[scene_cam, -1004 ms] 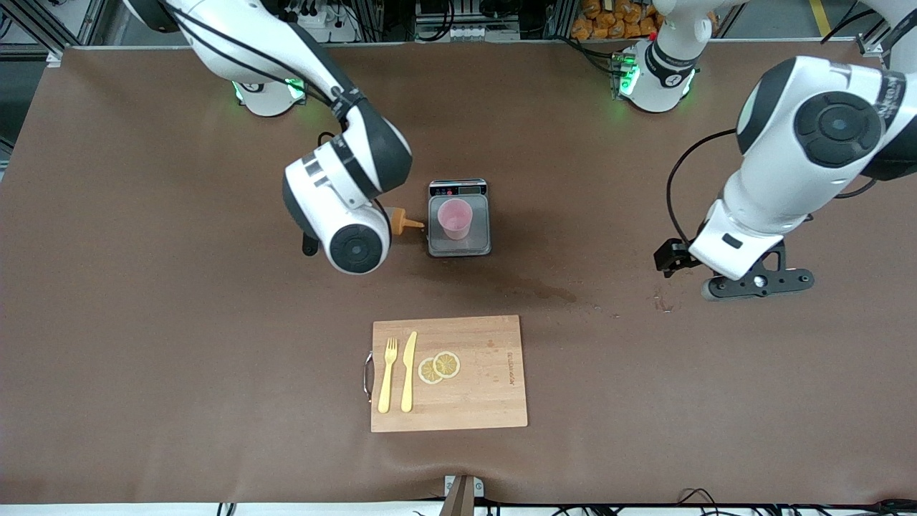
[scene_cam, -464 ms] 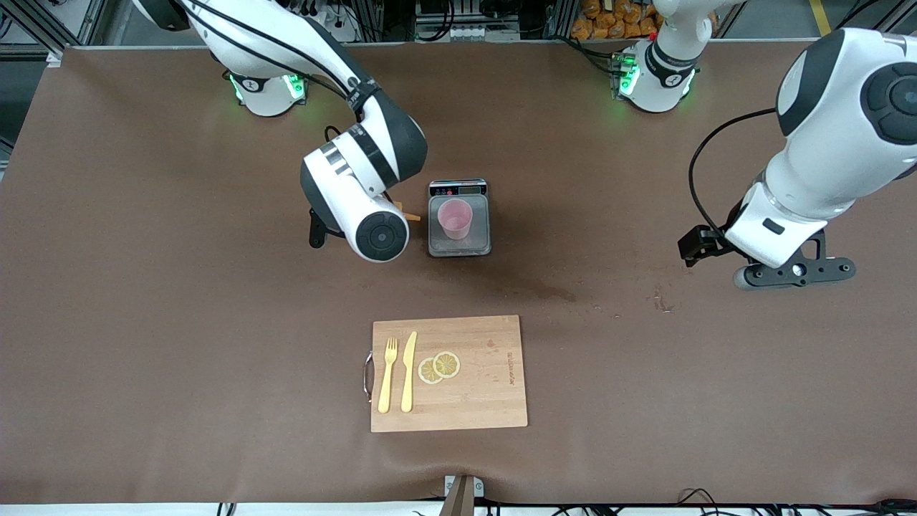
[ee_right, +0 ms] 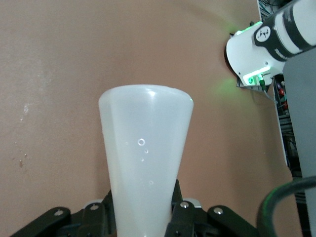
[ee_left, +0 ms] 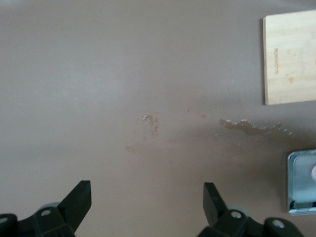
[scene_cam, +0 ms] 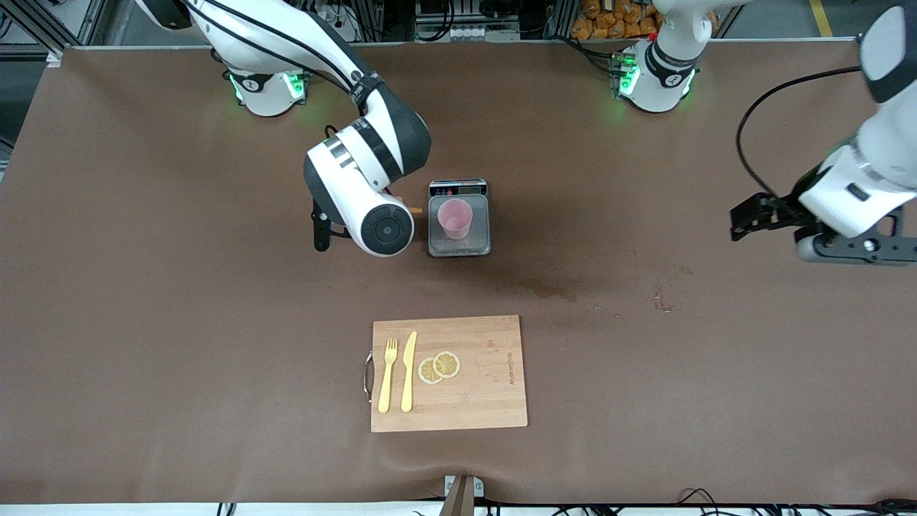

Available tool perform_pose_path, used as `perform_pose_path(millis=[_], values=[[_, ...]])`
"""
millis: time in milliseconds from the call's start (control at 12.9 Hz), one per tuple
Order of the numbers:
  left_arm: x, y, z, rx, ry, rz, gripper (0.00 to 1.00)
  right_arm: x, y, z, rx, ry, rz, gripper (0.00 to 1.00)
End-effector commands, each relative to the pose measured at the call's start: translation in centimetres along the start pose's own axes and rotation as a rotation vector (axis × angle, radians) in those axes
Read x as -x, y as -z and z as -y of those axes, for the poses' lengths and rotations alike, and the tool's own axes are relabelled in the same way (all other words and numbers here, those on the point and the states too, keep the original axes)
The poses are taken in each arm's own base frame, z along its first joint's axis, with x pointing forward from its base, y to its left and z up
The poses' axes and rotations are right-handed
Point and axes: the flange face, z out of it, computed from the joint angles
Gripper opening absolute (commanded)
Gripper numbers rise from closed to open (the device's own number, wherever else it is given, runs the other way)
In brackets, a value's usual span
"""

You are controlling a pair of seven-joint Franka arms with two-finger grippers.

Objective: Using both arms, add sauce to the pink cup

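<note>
The pink cup [scene_cam: 455, 218] stands upright on a small grey scale [scene_cam: 478, 246] mid-table. My right gripper [ee_right: 143, 210] is shut on the sauce [ee_right: 145, 158], a whitish squeeze bottle whose body fills the right wrist view. In the front view the right wrist covers the bottle, and only its orange tip [scene_cam: 413, 211] pokes out, just short of the cup on the right arm's side. Open and holding nothing, my left gripper [ee_left: 146, 197] hangs over bare table near the left arm's end [scene_cam: 856, 249].
A wooden cutting board [scene_cam: 487, 401] lies nearer the front camera, carrying a yellow fork [scene_cam: 387, 375], a yellow knife [scene_cam: 408, 371] and two lemon slices [scene_cam: 439, 367]. Sauce stains [scene_cam: 548, 290] mark the brown table between scale and board.
The left arm has swung away toward its own end of the table. The right arm has shifted closer to the cup, and its wrist now hides most of the orange cap.
</note>
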Motion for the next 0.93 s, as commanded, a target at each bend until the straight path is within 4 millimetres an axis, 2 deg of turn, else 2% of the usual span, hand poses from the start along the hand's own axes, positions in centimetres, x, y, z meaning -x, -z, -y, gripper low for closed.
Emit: perform_pose_path(millis=[0,232,386,464,541,850], values=[[1.3,1.2,-0.5,0.0,-0.03,0.001,1.0,-7.1,3.3,-0.2,0.041,0.087,0.162,0.41],[2.9,1.8,-0.7,-0.015,-0.027,0.0,1.0,-12.4,4.3,0.1,0.064,0.178,0.25,0.41],[3.6,2.2,-1.3,-0.019,-0.023,-0.005,1.0,-17.0,5.0,0.4,0.079,0.225,0.375,0.41],[3.9,2.3,-1.7,-0.02,-0.026,-0.005,1.0,-19.1,4.8,0.8,0.092,0.252,0.428,0.42],[3.9,2.3,-1.2,-0.021,-0.016,-0.003,1.0,-21.1,4.7,1.0,0.094,0.272,0.474,0.42],[5.4,2.4,-0.9,-0.023,-0.012,0.002,1.0,-30.6,3.3,1.6,0.086,0.423,0.714,0.42]])
